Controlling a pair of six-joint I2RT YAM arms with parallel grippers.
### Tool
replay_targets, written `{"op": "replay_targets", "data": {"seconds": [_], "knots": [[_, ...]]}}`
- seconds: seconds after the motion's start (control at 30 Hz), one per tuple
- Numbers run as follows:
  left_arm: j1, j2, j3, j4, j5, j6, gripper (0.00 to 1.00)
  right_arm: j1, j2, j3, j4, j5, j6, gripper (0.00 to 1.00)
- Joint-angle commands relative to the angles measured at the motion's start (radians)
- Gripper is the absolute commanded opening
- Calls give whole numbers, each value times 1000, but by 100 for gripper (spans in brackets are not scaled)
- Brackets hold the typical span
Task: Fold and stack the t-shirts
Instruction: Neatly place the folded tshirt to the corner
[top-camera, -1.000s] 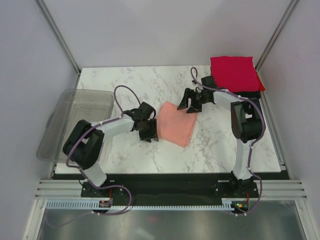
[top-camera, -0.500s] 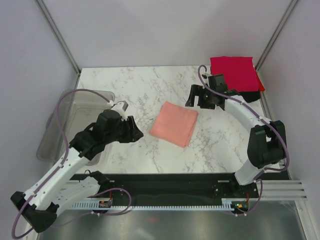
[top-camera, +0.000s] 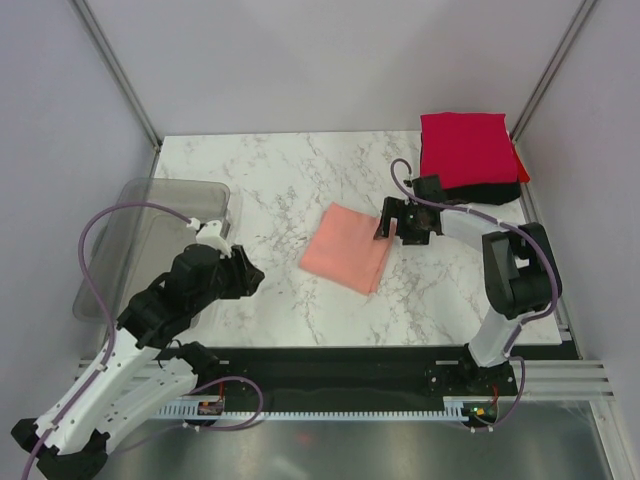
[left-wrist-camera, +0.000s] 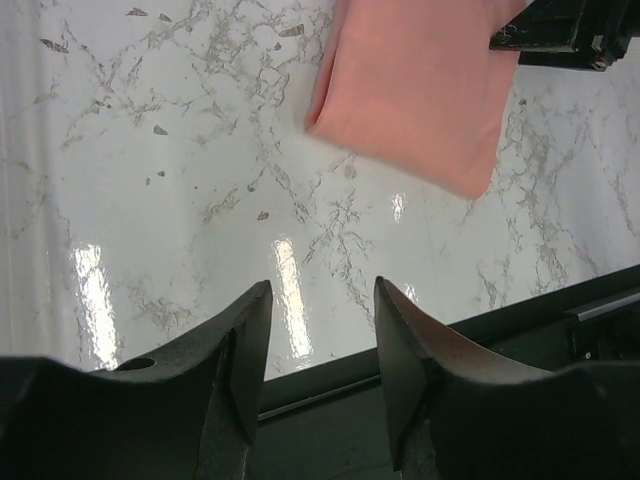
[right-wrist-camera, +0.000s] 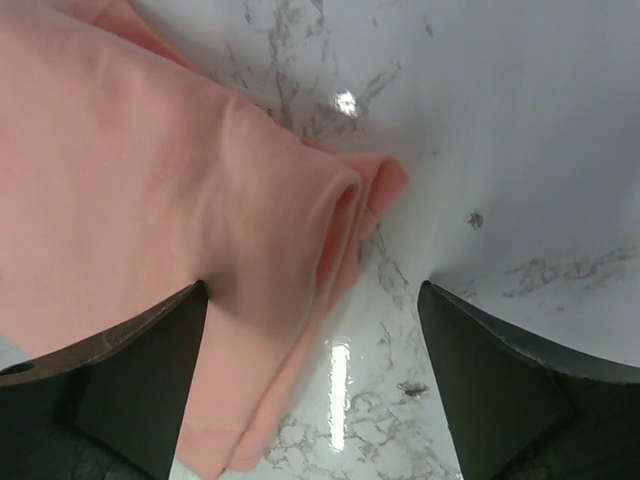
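Left gripper (left-wrist-camera: 322, 290), lower left: jaws narrowly apart, empty, clear of cloth. Salmon-pink t-shirt (top-camera: 347, 248) lies folded at centre. Right gripper (right-wrist-camera: 310, 290) is wide, straddling its right corner. Red t-shirt (top-camera: 465, 148) sits on black t-shirt (top-camera: 492, 190), upper right. Advice: pinch all layers before lifting. No writing legible.

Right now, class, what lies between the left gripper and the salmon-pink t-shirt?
Only bare marble table; nothing rests between the left gripper and the salmon-pink t-shirt. The left wrist view shows it.
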Motion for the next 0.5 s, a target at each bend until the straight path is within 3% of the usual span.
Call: {"op": "replay_targets", "data": {"seconds": [0.0, 0.2, 0.47], "knots": [[3, 14, 2, 22, -33, 33, 52, -9, 71, -2, 90, 15, 4, 96], [3, 6, -1, 21, -50, 30, 52, -23, 148, -14, 139, 24, 7, 88], [3, -1, -2, 22, -53, 25, 52, -29, 171, -93, 245, -34, 41, 68]]}}
